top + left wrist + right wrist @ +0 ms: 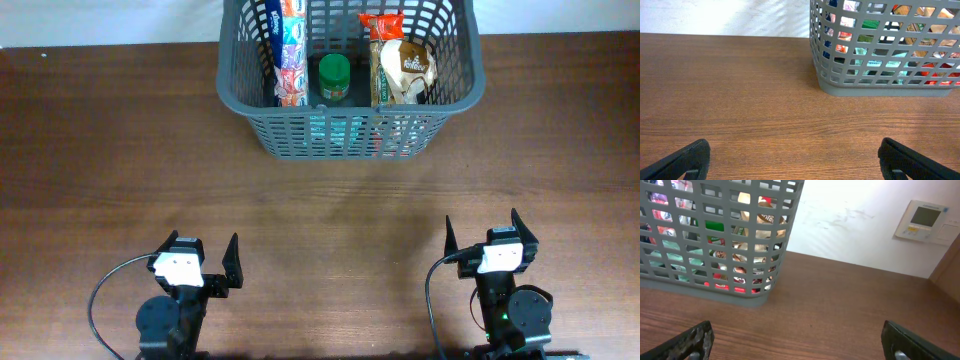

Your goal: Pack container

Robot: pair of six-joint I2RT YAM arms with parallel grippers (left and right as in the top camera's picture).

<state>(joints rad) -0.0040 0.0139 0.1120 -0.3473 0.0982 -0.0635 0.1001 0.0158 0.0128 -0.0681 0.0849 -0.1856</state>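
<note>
The dark grey lattice container (455,95) stands at the far middle of the table. It holds a tall colourful packet (291,55), a green-lidded jar (334,77) and a brown-and-white bag (402,68). The container also shows in the left wrist view (880,87) and in the right wrist view (720,292). My left gripper (205,250) is open and empty near the front edge; it also shows in its wrist view (795,162). My right gripper (487,232) is open and empty at the front right; it also shows in its wrist view (800,342).
The brown wooden table (110,150) spreads between the grippers and the container. A white wall behind holds a wall control panel (925,222) at the right.
</note>
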